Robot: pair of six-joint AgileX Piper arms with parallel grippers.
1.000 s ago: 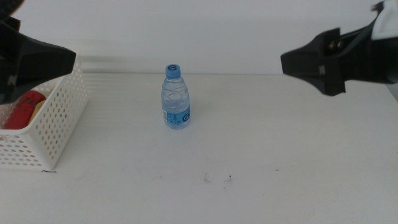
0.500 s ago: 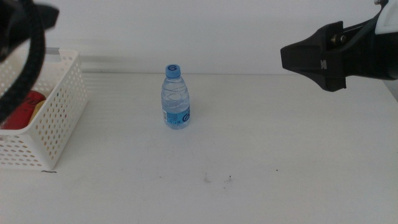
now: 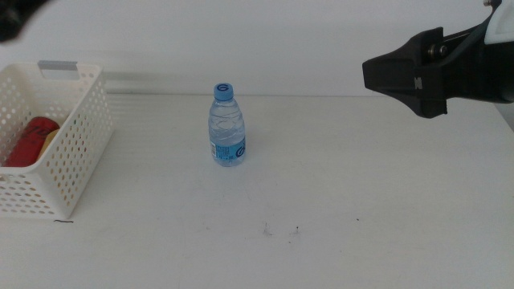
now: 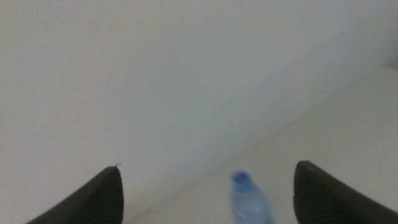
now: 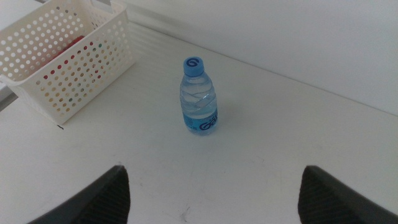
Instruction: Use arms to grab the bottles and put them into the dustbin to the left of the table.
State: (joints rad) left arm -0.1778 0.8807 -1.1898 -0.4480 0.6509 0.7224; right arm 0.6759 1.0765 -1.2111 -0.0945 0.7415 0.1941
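R gripper (image 3: 377, 76) jaws wide apart, empty, hovering | water bottle (image 3: 227, 126) upright, well ahead of it | red can (image 3: 30, 139) in dustbin (image 3: 74, 156) | L gripper (image 4: 205, 199) spread, empty | approx 1 bottle left

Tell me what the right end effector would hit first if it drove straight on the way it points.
Probably the water bottle: in the right wrist view it stands upright ahead, roughly between the open jaws of the right end effector. Nothing else shows in between, though depth is hard to judge.
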